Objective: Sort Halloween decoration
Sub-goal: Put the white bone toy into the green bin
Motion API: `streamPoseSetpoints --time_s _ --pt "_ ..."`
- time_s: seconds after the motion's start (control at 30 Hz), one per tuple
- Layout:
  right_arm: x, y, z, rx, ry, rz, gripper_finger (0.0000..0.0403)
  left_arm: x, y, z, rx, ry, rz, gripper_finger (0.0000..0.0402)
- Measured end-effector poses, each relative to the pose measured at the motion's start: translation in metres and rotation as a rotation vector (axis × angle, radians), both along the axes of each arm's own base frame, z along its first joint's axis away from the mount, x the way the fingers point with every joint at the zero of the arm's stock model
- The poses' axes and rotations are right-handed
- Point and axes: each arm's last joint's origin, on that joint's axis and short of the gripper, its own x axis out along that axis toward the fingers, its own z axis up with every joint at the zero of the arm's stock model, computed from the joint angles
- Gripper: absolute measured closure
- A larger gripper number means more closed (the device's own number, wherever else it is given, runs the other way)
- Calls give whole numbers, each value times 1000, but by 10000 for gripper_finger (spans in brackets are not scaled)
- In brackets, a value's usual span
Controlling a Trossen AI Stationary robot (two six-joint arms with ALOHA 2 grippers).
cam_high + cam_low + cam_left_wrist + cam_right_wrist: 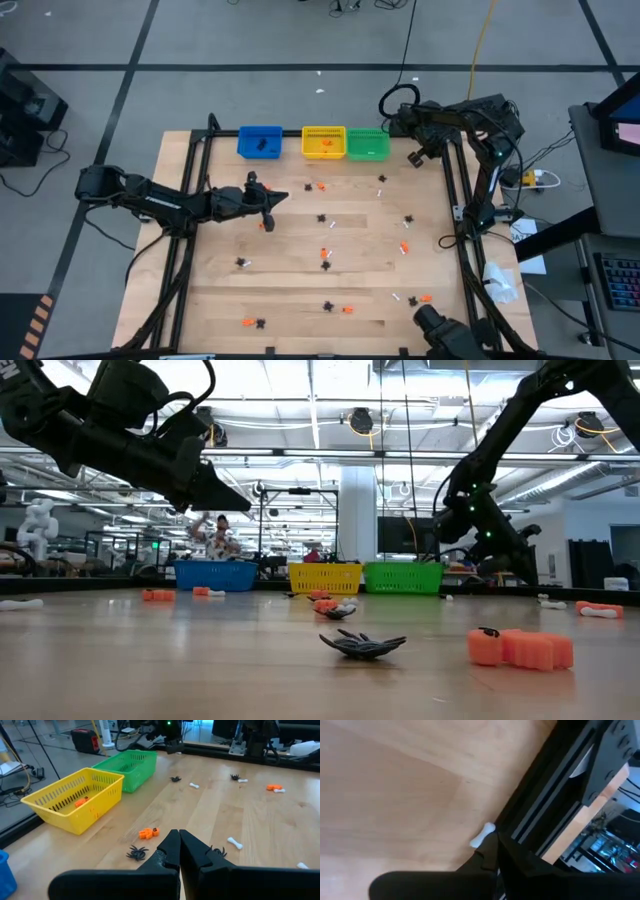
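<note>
Small Halloween decorations lie scattered on the wooden table [300, 250]: black spiders [136, 853], orange pieces [148, 833] and white bones [235, 842]. My left gripper [283, 197] hovers shut above the table's middle left, its tips [179, 834] empty and clear of the trinkets below. My right gripper [414, 158] is shut at the far right corner, slanting down. Its tips [494, 847] stand right beside a white bone [482, 836] that lies flat on the wood next to the frame rail. My right gripper's shut fingertips [489, 851] come down slanting right next to one end of the white bone [488, 828]. I cannot tell whether they touch it. The bone lies flat on the table.
Blue [260, 141], yellow [323, 130] and green [367, 145] bins stand in a row at the far edge. The yellow one holds an orange piece [81, 801], the blue one a black piece. Black frame rails [545, 805] border the table. Part of another black robot arm sits at the near right.
</note>
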Motion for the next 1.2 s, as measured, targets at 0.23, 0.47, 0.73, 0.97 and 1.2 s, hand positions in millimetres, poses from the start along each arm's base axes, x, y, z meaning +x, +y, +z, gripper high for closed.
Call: streamPoseSetpoints --time_s 0.23,0.47,0.73,0.97,1.2 --pt "6 -6 -13 42 100 -28 403 0 0 0 1 1 1 402" --pt "8 -10 -21 79 162 -51 403 0 0 0 1 3 2 402" --pt "11 -9 -22 67 140 -73 403 0 0 0 0 4 2 402" --pt "11 -10 -26 70 144 -74 403 0 0 -1 0 8 2 402" --pt "18 -8 -35 86 216 -37 403 0 0 -2 0 18 3 402"
